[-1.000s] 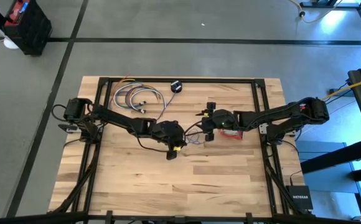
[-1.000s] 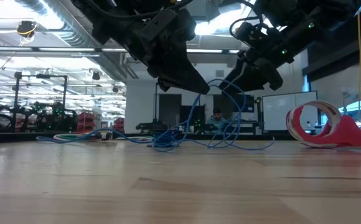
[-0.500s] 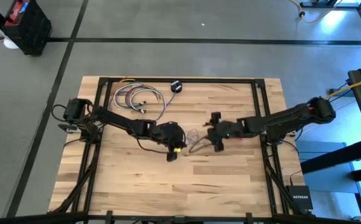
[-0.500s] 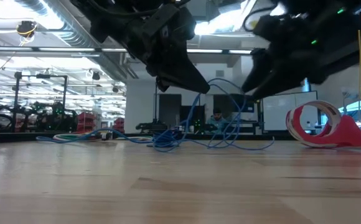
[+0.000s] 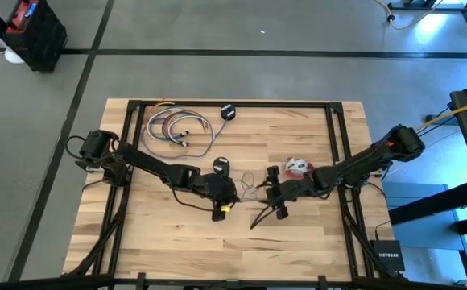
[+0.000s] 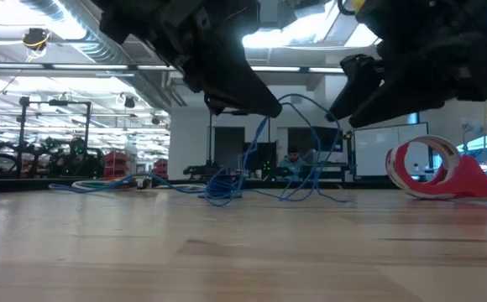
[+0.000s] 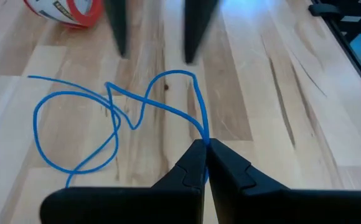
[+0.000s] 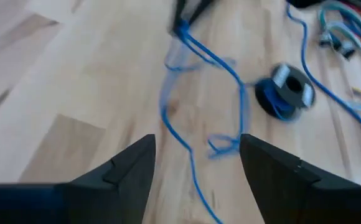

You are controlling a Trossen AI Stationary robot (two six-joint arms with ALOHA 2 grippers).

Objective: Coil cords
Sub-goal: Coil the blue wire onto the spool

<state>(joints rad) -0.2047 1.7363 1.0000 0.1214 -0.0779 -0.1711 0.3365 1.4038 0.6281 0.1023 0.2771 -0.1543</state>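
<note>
Between the two pincers the thin blue cord (image 7: 115, 118) lies in loose loops; the left gripper (image 7: 205, 149) is clamped on one strand of it; the right gripper (image 8: 196, 155) hangs wide apart just above; its black puck (image 8: 290, 87) rests beyond the left gripper; the red-and-white tape roll lies just behind.

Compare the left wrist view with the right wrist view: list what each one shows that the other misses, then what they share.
Only the left wrist view: the left gripper shut on the blue cord close up, and the red-and-white tape roll at the picture's edge.

Only the right wrist view: the black round puck wound with blue cord, the loose multicoloured wires, and the right gripper open above the wood.

Both: the tangled blue cord on the wooden table.
</note>
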